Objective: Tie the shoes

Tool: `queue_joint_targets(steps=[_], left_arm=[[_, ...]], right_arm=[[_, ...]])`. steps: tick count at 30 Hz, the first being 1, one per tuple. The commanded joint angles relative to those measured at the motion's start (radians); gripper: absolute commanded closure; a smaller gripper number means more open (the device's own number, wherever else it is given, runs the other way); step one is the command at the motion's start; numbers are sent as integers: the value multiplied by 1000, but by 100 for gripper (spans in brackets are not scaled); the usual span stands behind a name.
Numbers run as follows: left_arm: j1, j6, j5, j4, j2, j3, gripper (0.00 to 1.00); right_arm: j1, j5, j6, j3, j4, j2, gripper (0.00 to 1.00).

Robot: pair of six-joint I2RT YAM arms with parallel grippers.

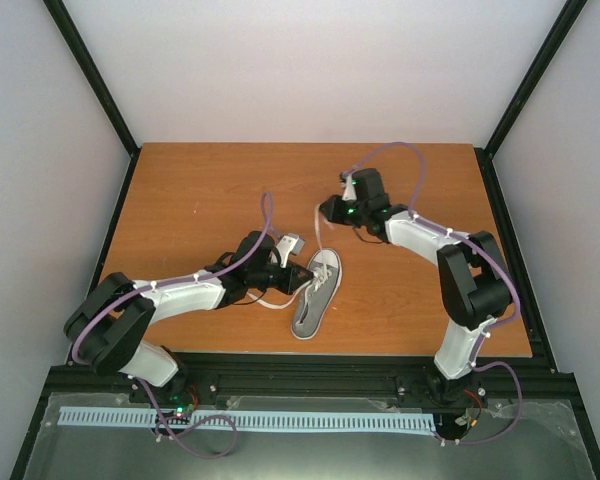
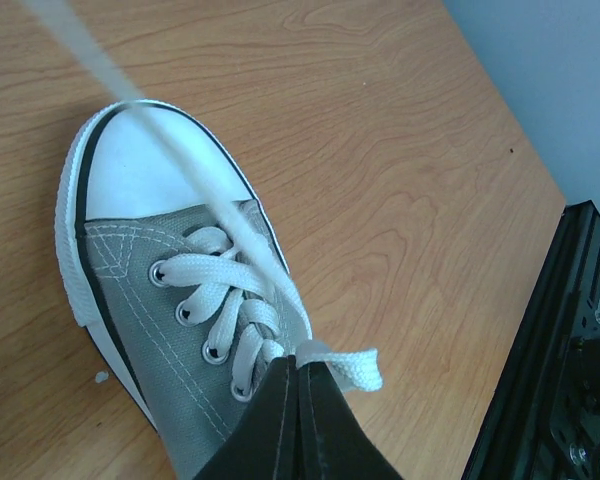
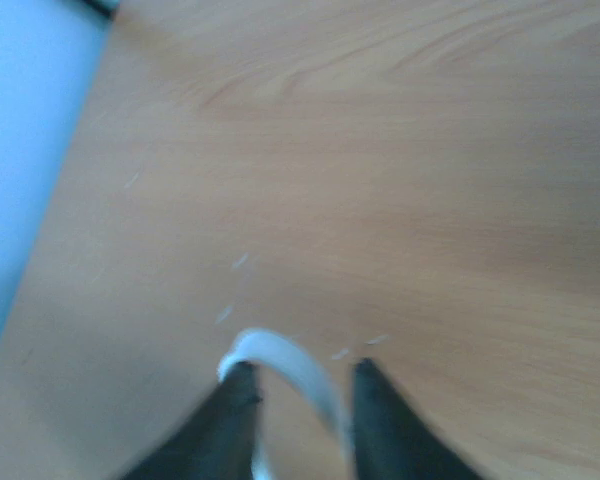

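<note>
The grey canvas sneaker (image 1: 316, 298) with white toe cap lies mid-table; it fills the left part of the left wrist view (image 2: 150, 300). My left gripper (image 1: 298, 276) is at the shoe's laced top, its jaws (image 2: 300, 362) shut on a white lace end (image 2: 355, 365). A second white lace (image 1: 319, 232) runs taut from the shoe up to my right gripper (image 1: 328, 210); it crosses the toe cap blurred in the left wrist view (image 2: 180, 150). In the blurred right wrist view the right gripper (image 3: 300, 372) has its fingers apart, with the lace (image 3: 285, 358) draped over the left finger and between them.
The wooden table (image 1: 200, 200) is bounded by black frame posts and white walls. A black rail (image 1: 310, 375) runs along the near edge and shows in the left wrist view (image 2: 550, 380). A loose lace loop (image 1: 268, 301) lies left of the shoe.
</note>
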Motion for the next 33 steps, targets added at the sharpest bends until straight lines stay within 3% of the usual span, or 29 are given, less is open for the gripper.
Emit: queue_joint_targets(steps=[1,3,4,9,12,14,17,23,33], left_arm=[[-1,6,-29,50,-36,-12,99],[-1,3,-25,60,-30,-18,99],[-1,2,-21,63,-26,-18,99],[0,11,-9,60,-9,-7,99],[-1,16,-6,49,-6,1,99],[-1,18,-3,48,-4,1,99],[-1,19,1,48,0,2,99],[-1,16,-4,50,2,2,99],[-1,13,-10,47,15,9,99]], right_arm=[[48,-164,11,-34,8,-45,49],[44,-110,-22,-101,-7,-101,27],[35,-75,-36,-152,-14,-132,23],[-43,-161,-81,-400,112,-288,18],[-40,-372,-163,-497,204,-346,19],[-28,-487,-195,-539,254,-358,20],[-2,-540,-217,-569,282,-365,23],[29,-550,-272,-517,240,-316,41],[78,-564,-348,-458,154,-264,61]])
